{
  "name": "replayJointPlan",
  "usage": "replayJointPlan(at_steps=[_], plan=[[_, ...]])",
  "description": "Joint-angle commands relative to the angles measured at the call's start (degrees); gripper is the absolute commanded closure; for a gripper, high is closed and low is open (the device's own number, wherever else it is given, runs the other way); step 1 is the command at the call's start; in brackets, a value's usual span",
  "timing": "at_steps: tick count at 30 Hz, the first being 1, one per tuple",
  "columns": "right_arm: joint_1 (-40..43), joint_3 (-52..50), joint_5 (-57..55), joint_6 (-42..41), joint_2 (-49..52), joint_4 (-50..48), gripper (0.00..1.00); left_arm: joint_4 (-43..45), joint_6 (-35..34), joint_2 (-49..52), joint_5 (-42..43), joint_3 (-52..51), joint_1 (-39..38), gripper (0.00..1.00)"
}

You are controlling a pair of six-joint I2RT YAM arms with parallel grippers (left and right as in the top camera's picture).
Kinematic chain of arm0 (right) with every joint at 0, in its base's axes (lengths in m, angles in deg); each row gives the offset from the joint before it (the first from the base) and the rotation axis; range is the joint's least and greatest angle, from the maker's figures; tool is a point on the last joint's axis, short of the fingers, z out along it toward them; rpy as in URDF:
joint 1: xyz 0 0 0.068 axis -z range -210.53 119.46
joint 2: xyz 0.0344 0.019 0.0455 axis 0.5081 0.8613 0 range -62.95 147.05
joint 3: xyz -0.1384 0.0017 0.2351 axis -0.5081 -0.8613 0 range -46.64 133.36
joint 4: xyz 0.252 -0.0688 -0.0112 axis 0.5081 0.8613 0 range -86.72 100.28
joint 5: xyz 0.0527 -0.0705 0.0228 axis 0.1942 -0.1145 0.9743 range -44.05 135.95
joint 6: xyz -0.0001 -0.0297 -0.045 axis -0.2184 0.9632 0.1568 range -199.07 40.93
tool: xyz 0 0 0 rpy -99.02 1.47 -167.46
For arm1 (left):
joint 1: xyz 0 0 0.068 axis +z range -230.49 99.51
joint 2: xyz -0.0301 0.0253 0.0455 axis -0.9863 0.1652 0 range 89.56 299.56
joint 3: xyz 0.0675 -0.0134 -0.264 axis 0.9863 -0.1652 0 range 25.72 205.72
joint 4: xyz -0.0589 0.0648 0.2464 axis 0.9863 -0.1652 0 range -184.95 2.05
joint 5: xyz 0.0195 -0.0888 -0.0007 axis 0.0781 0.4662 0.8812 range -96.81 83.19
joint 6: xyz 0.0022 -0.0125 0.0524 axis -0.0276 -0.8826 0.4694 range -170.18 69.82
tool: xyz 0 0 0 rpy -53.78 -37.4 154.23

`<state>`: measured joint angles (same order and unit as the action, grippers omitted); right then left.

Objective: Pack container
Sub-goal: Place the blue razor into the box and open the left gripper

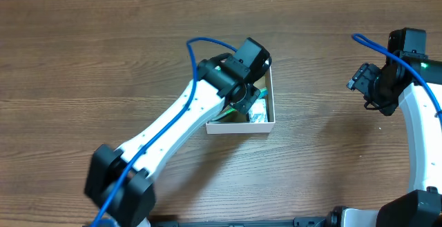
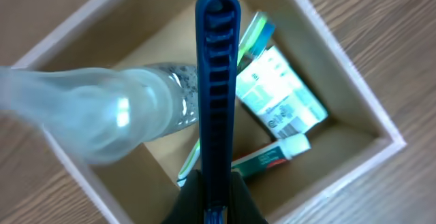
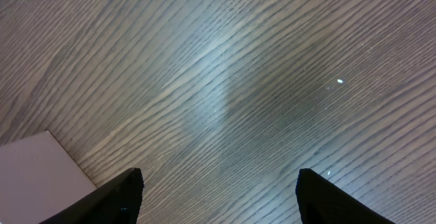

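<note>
The container (image 1: pixel 239 127) is a small square box with white walls and a brown inside, at the table's middle. In the left wrist view its rim (image 2: pixel 357 73) frames a clear bottle (image 2: pixel 122 115) standing at the left, a white-and-green carton (image 2: pixel 281 96) and a green tube (image 2: pixel 270 157). My left gripper (image 1: pixel 246 104) (image 2: pixel 216 195) is shut on a dark blue ribbed handle (image 2: pixel 216 81) and holds it over the box's inside. My right gripper (image 1: pixel 360 83) (image 3: pixel 218 200) is open and empty above bare table, well right of the box.
Wood-grain table (image 1: pixel 103 61) all around. A white flat corner (image 3: pixel 34 173) shows at the lower left of the right wrist view; I cannot tell what it is. Blue cables run along both arms.
</note>
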<state>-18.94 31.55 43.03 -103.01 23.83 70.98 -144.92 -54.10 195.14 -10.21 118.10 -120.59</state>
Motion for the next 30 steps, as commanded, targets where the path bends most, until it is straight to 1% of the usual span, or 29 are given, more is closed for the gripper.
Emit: replayJointPlan(at_steps=[1, 2, 4, 7, 8, 10, 11, 14, 17, 20, 22, 24, 26, 27, 29, 30], plan=[[0.0, -0.1, 0.1, 0.2, -0.3, -0.3, 0.26, 0.2, -0.3, 5.1, 1.3, -0.5, -0.1, 0.96], [0.0, -0.1, 0.1, 0.2, -0.3, -0.3, 0.23, 0.2, -0.3, 6.0, 1.3, -0.5, 0.0, 0.96], [0.0, -0.1, 0.1, 0.2, -0.3, -0.3, 0.23, 0.0, -0.3, 7.5, 1.3, -0.5, 0.0, 0.95], [0.0, -0.1, 0.1, 0.2, -0.3, -0.3, 0.23, 0.1, 0.4, 7.4, 1.4, -0.5, -0.1, 0.91], [0.0, -0.1, 0.1, 0.2, -0.3, -0.3, 0.23, 0.1, 1.0, 7.1, 1.4, -0.5, -0.1, 0.85], [0.0, -0.1, 0.1, 0.2, -0.3, -0.3, 0.23, -0.2, 1.2, 6.6, 1.4, -0.4, -0.1, 0.63], [0.0, -0.1, 0.1, 0.2, -0.3, -0.2, 0.23, -0.9, 1.2, 5.7, 1.3, -0.2, 0.0, 0.60], [0.0, -0.1, 0.1, 0.2, -0.3, -0.2, 0.23, -2.1, 0.9, 2.7, 1.0, 0.6, -0.1, 0.59], [0.0, -0.1, 0.0, 0.2, -0.3, -0.1, 0.23, -2.8, -0.6, -3.0, -2.1, 0.8, -0.1, 0.58], [0.0, -0.1, 1.0, 0.2, -0.3, -0.3, 0.23, -3.1, -4.5, -9.9, -8.0, 0.8, 0.7, 0.57], [-1.3, -0.1, 2.5, 2.9, -0.3, -1.3, 0.23, -3.0, -7.1, -13.6, -10.9, 0.8, 2.9, 0.57], [-3.9, -0.1, 2.4, 3.9, -0.3, -2.5, 0.22, -2.7, -9.3, -16.1, -11.0, 0.8, 7.0, 0.52], [-6.5, -0.1, 2.1, 4.7, -0.3, -4.1, 0.18, -2.8, -11.6, -16.6, -10.9, 0.8, 11.3, 0.50], [-8.2, -0.1, 1.9, 5.2, -0.3, -5.3, 0.16, -2.8, -12.4, -16.6, -10.1, 0.8, 13.6, 0.46], [-11.6, -0.1, 2.0, 7.8, -0.3, -8.8, 0.06, -2.6, -13.5, -16.2, -8.2, 0.8, 18.6, 0.43], [-13.4, -0.1, 2.0, 8.3, -0.3, -10.7, 0.00, -2.3, -13.8, -15.9, -6.8, 0.8, 21.4, 0.41]])
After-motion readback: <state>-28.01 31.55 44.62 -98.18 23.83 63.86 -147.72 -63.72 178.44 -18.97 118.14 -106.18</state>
